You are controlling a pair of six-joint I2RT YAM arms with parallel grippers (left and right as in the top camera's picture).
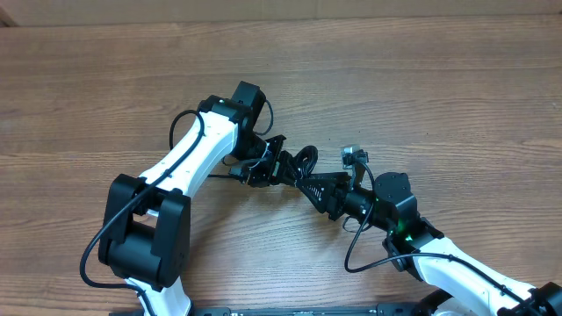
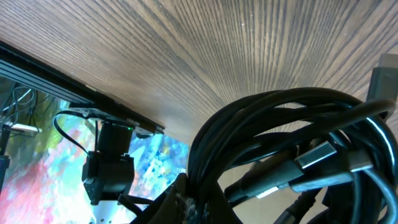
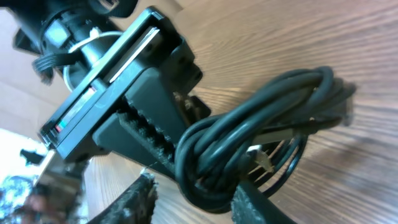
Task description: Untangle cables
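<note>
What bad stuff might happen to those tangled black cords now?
The cables are one tight coil, with the left tool and right tool both at it. Pulling apart might tighten the tangle instead of loosening it. A small plug end sits inside the loops and may snag. The tools sit very close together, so they might bump.

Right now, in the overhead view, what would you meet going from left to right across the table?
Left arm's black shoulder block → coiled bundle of thin black cables → right arm's black wrist with green light.
</note>
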